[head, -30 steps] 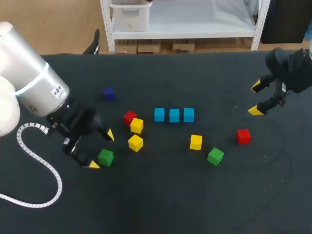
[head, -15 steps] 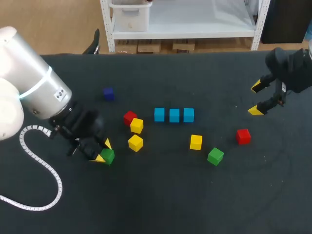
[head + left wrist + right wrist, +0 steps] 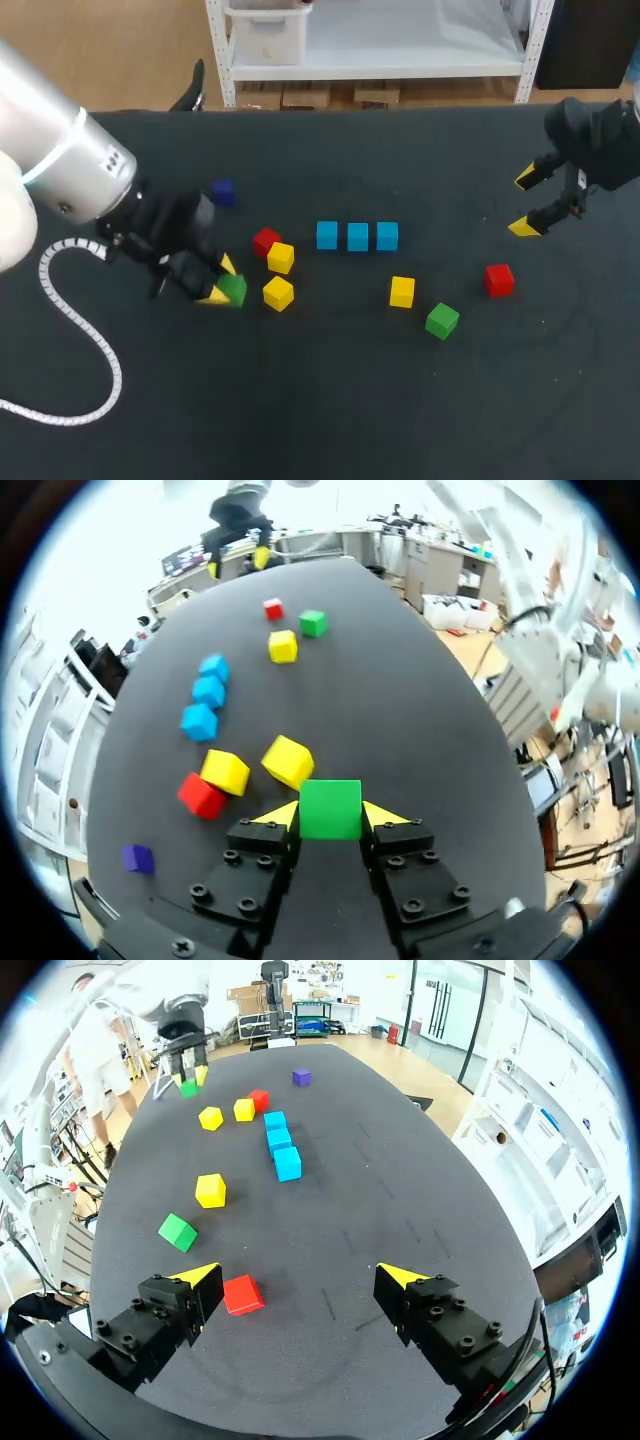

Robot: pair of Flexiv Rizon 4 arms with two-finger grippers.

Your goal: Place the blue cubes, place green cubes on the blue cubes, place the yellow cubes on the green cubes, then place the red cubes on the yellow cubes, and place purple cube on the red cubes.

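L fingers [image 3: 283, 815] squeeze a green cube [image 3: 330, 802] from 2 sides, so the left gripper [image 3: 331, 818] is clamped on it. It hangs clear of the table [image 3: 330, 400].

Seen from above, w/ 12 o'clock at the far edge, the arm & its cube are on the L part of the table. The near yellow cube [image 3: 278, 293] is just beside the green cube at 3 o'clock, not touching. The 2nd yellow cube [image 3: 281, 257] is at about 2 o'clock. It sits right against the L red cube [image 3: 266, 241], which is at 1 o'clock. The purple cube [image 3: 223, 192] is alone, farther off at 12 o'clock.

The 3 blue cubes [image 3: 357, 236] make a row in the mid of the table, close side by side on a 9-to-3 line.

The right gripper [image 3: 300, 1278] is at the far R of the table, fingers wide apart. The R red cube [image 3: 243, 1294] lies on the table ahead of it, near one finger; from above it is at about 7 o'clock from the gripper. The other green cube [image 3: 442, 320] is at 8 o'clock from that red cube. The 3rd yellow cube [image 3: 402, 291] is at 10 o'clock from that green one, near it but apart.
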